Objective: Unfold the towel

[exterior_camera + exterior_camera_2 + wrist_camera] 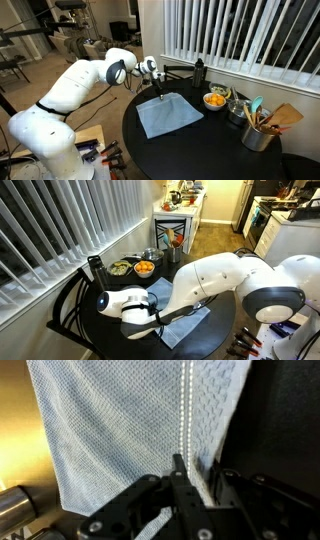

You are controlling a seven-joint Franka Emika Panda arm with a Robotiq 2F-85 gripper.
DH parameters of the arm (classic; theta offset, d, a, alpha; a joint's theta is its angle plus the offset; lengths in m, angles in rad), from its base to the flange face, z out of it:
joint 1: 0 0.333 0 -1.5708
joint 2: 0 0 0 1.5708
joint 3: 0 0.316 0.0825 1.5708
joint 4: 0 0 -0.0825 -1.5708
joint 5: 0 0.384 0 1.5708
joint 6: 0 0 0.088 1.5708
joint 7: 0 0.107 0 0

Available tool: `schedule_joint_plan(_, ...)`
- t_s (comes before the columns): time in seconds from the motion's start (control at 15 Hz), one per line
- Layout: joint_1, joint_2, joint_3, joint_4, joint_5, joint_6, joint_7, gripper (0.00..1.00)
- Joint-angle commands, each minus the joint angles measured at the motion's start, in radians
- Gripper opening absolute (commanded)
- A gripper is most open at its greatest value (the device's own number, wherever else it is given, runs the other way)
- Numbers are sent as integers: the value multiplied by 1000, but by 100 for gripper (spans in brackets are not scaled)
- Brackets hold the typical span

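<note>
On the round black table (205,150), the towel (168,117) lies spread beneath and ahead of the gripper (180,468), whose jaws are still closing on 1 hemmed edge, probably to draw a fold open.

Big white arm (68,90), smooth rounded shells, black bands at the joints, a dark round cap near the wrist. Gripper (181,468): all black, angular link bars, round pivot pins.
</note>
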Motion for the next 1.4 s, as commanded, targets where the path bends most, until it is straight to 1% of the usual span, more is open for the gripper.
schedule_joint_plan(0.0, -3, -24, 7, -8, 5, -13, -18, 7)
schedule_joint_plan(0.07, -8, -31, 8, -13, 9, -11, -16, 4)
schedule_joint_plan(0.13, -13, -35, 10, -17, 14, -10, -14, 3)
schedule_joint_plan(0.53, -34, -50, 14, -34, 27, -1, -10, 3)
schedule_joint_plan(0.93, -72, -118, 15, -97, 29, 16, -14, 2)
schedule_joint_plan(1.2, -110, -179, 4, -178, 17, -6, -28, 3)
schedule_joint_plan(1.33, -140, -224, 7, -253, 4, 31, -67, 3)
